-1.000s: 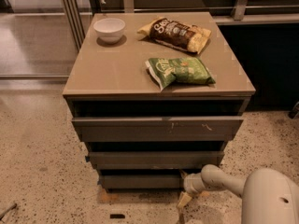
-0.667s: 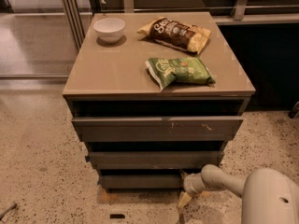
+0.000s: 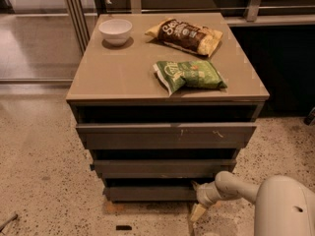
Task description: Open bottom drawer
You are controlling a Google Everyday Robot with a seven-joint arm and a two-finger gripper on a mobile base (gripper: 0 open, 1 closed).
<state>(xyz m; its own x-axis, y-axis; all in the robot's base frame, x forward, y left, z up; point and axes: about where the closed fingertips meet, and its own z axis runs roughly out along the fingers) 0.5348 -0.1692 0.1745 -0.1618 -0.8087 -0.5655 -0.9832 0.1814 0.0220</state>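
Observation:
The bottom drawer (image 3: 147,192) is the lowest and narrowest of three dark grey handleless fronts on the cabinet, low in the camera view. It stands out only slightly from the cabinet body. My gripper (image 3: 198,200) is at the drawer's right end, near the floor, on the end of my pale arm (image 3: 236,187) that comes in from the lower right. One pale finger (image 3: 198,213) points down toward the floor beside the drawer's right corner.
The middle drawer front (image 3: 162,167) and the wide scratched top drawer front (image 3: 165,134) sit above. On the cabinet top (image 3: 118,73) lie a white bowl (image 3: 115,31), a brown chip bag (image 3: 187,33) and a green chip bag (image 3: 189,75). Speckled floor surrounds the cabinet.

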